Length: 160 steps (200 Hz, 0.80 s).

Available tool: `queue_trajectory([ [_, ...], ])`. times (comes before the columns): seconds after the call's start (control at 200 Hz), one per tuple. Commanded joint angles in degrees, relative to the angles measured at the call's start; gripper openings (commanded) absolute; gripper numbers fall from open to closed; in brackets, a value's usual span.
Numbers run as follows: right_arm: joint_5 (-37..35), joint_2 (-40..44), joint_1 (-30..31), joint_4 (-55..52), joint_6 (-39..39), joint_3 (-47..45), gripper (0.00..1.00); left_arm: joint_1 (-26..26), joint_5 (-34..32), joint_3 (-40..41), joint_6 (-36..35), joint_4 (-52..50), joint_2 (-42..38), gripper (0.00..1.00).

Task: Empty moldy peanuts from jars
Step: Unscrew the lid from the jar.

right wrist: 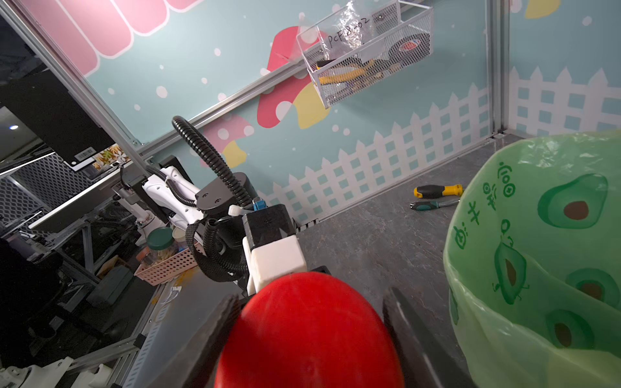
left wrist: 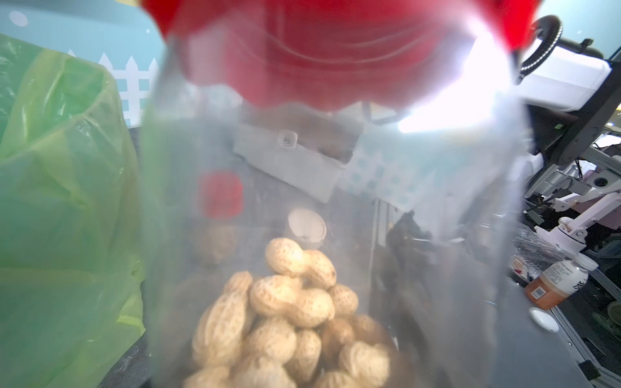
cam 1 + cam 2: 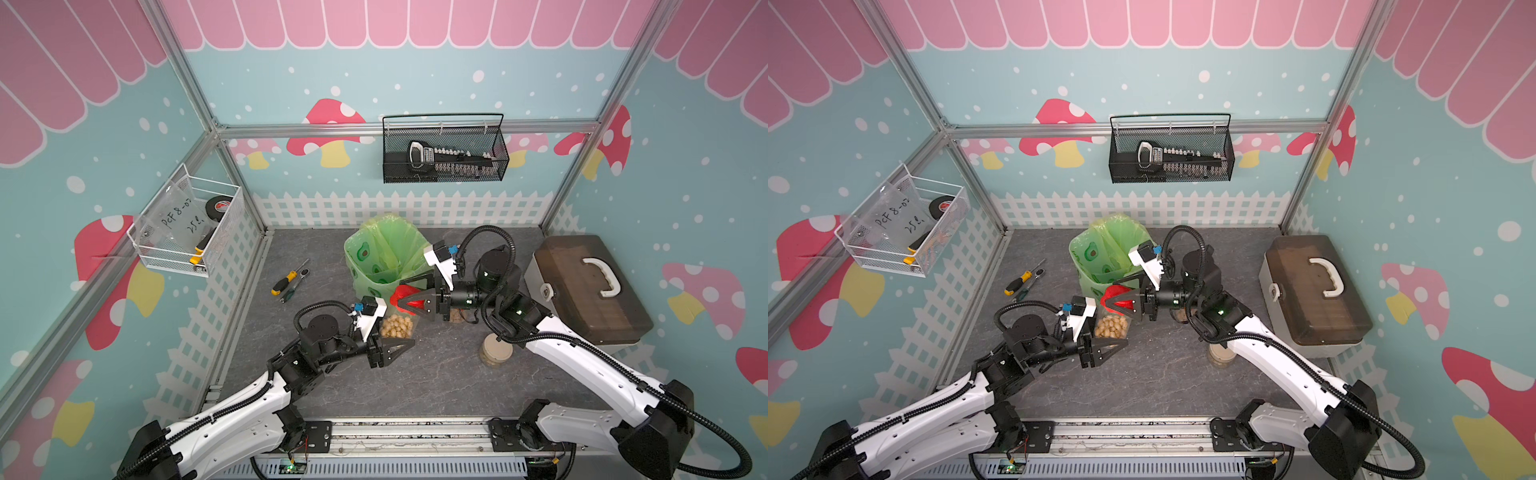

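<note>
Jar A [image 3: 397, 326]: clear, round; red scalloped screw lid [image 3: 400, 293] on. Located near the centre of the bench [image 3: 415, 386].
Jar A hold: the body is gripped by the left gripper [image 3: 390, 332] and the lid is clasped by the right gripper [image 3: 409, 297]. It is lifted.
Jar A contents: moldy peanuts [image 2: 285, 319], pale tan in netted shells, heaped in the lower part.
Jar B [image 3: 496, 352]: squat, clear, upright; flat beige lid on. Located right of centre, nearer the front edge. Tan contents are seen through the wall.
Jar C [image 3: 457, 318]: largely hidden. A strip of brownish contents is seen right of Jar A, behind Jar B.
</note>
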<state>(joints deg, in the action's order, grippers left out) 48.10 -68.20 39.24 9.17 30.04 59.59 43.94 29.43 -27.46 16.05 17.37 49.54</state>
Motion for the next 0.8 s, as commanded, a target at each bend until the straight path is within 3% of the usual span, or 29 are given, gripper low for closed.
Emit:
queue_trajectory([
  [0.0,3.16,1.26,0.22,6.66,0.89,-0.4,0.76,-0.96,-1.45,-0.38,2.41,-1.66,0.41,0.25],
  [0.065,-0.74,2.45,0.17,7.07,2.43,-1.55,0.91,-0.96,-3.22,-0.24,2.27,-1.97,0.23,0.25],
  [0.13,-6.3,4.36,0.28,5.44,3.22,-2.56,0.98,-0.96,-5.69,-0.12,1.79,-2.9,-0.19,0.25],
  [0.26,-22.72,7.92,1.62,-3.58,3.7,-2.21,0.99,-0.88,-12.65,0.35,0.7,-4.28,-0.89,0.24],
  [0.41,-43.65,6.2,8.21,-14.98,1.99,2.41,0.99,0.53,-22.23,0.87,-1.62,-4.15,-0.12,0.24],
  [0.58,-49.26,0.51,10.75,-14.82,3.61,5.37,0.99,5.68,-34.35,0.5,-5.85,-4.01,2.32,0.24],
  [0.795,-53.91,-3.96,13.46,-13.17,4.32,7.99,0.99,7.03,-38.1,0.92,-6.83,-2.12,3.05,0.24],
])
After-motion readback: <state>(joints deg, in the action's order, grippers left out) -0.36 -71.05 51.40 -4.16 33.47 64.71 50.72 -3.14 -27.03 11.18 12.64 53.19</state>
